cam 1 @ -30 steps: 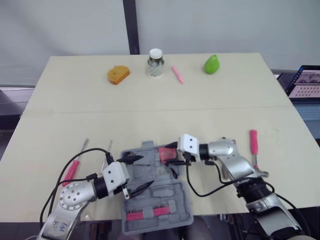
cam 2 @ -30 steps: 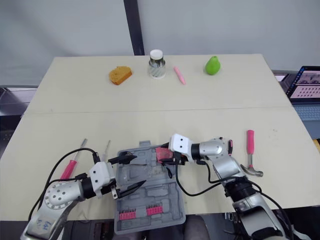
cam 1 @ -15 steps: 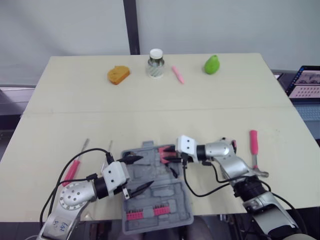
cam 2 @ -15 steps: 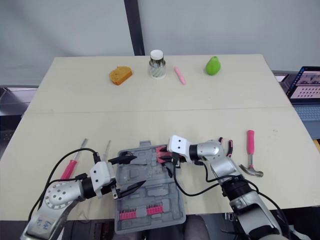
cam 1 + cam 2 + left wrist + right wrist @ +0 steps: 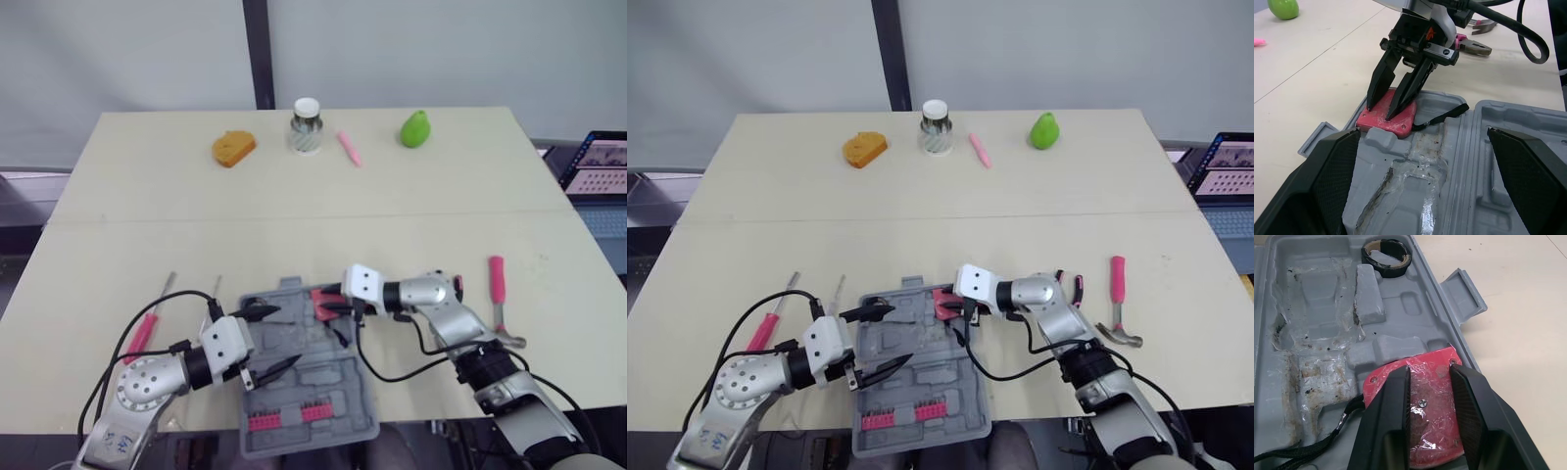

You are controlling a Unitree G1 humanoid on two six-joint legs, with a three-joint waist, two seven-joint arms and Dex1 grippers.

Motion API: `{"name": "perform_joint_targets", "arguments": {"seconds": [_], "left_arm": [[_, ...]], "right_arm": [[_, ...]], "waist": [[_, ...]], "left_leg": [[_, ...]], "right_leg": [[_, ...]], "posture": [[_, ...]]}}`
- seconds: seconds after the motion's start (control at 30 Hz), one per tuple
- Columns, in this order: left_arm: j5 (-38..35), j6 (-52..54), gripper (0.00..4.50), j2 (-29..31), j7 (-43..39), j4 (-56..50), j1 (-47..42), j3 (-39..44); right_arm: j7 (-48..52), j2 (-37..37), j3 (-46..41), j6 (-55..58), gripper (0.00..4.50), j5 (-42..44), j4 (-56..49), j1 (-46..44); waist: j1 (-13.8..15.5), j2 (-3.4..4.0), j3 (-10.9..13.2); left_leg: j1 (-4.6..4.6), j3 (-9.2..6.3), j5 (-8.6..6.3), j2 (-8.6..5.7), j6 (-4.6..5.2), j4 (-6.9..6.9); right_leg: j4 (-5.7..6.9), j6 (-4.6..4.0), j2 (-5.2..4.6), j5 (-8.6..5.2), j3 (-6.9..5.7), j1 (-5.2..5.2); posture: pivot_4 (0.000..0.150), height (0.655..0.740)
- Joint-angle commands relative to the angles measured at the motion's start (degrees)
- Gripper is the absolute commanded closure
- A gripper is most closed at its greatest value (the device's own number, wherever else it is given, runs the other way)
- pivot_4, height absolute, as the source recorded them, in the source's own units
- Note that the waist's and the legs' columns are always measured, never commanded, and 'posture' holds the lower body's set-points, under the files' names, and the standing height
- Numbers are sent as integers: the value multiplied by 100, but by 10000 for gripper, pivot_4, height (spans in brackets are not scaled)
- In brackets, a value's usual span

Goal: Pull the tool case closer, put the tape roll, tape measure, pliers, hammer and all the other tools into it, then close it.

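right gripper [image 5: 1382, 110] presses on the red tape measure [image 5: 1402, 119] on the tool case [image 5: 1508, 147] rim; dropped here it could slip outside; left gripper [image 5: 288, 335] gapes

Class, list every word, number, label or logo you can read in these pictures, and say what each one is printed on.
No text here can be read with certainty.
Dark marking on the left arm: too blurred to read.
Small orange mark on the right gripper: too small to read.
Raised lettering on the red tape measure: too faint to read.
Laptop screen at the table's right: contents too small to read.
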Motion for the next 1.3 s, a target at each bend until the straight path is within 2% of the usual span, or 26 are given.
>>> {"name": "perform_joint_targets", "arguments": {"seconds": [0.03,0.13,0.23,0.5,0.67,0.77,0.83,0.87,0.9,1.03,1.07,1.3], "left_arm": [[-109,13,0,46,-57,-284,54,-32],[-123,100,0,63,-100,-293,65,-47],[-124,148,0,71,-125,-303,65,-41],[-119,199,0,97,-143,-271,12,10],[-558,695,0,93,47,-246,-53,548],[-900,1052,0,263,113,-154,148,1303],[-1079,1283,0,498,62,119,422,2050],[-1134,1369,0,626,7,282,563,2381],[-1180,1401,0,715,-34,418,668,2637],[-1446,1488,0,937,5,1338,851,3923],[-1460,1450,0,960,29,1581,864,4159],[-1413,1030,0,933,224,2998,769,4989]], "right_arm": [[78,-198,388,381,31623,-473,657,370],[228,-86,348,687,31623,-221,728,444],[187,122,131,982,31623,96,832,407],[192,77,149,399,31623,-32,1094,330],[657,-141,-807,1164,31623,1369,-549,485],[805,-845,-1531,2139,31623,2149,-1668,801],[892,-1590,-2323,2840,31623,2697,-2169,1229],[926,-1920,-2723,3066,26404,2897,-2264,1482],[950,-2173,-3019,3206,23253,3025,-2302,1702],[884,-2834,-4333,3191,3170,3105,-1567,2731],[791,-2871,-4585,3087,819,3070,-1284,2869],[-485,-2652,-5904,1948,819,2899,848,2989]], "waist": [[2,2,-29],[10,3,-39],[7,8,-48],[11,23,-111],[24,33,-95],[24,71,-27],[31,72,-7],[47,68,0],[58,64,7],[117,13,36],[119,6,41],[120,10,52]], "left_leg": [[1,0,0,0,0,0],[22,-1,0,-1,0,-7],[79,-4,-3,3,-4,-29],[79,-6,-4,3,-5,-29],[65,-15,-5,3,-5,-30],[50,-14,-5,1,-4,-24],[47,-13,-6,1,-2,-26],[46,-13,-6,2,-2,-30],[46,-12,-7,3,-1,-34],[48,-1,-11,4,5,-43],[48,0,-11,4,5,-39],[56,14,-16,3,8,-37]], "right_leg": [[0,0,0,0,0,1],[-5,0,0,0,0,22],[-51,-1,4,-1,-4,99],[-58,-1,5,-1,-4,102],[-67,-1,5,-1,-10,98],[-72,4,3,2,-8,89],[-74,4,4,2,-10,86],[-79,4,5,2,-12,85],[-85,4,6,2,-15,85],[-97,4,7,2,-16,86],[-95,5,6,2,-15,86],[-97,13,2,7,-3,87]], "posture": [[1500,7400],[1500,7400],[1500,7400],[1500,7400],[1500,7400],[1500,7400],[1500,7400],[1500,7400],[1500,7400],[1500,7400],[1500,7400],[1500,7400]]}}
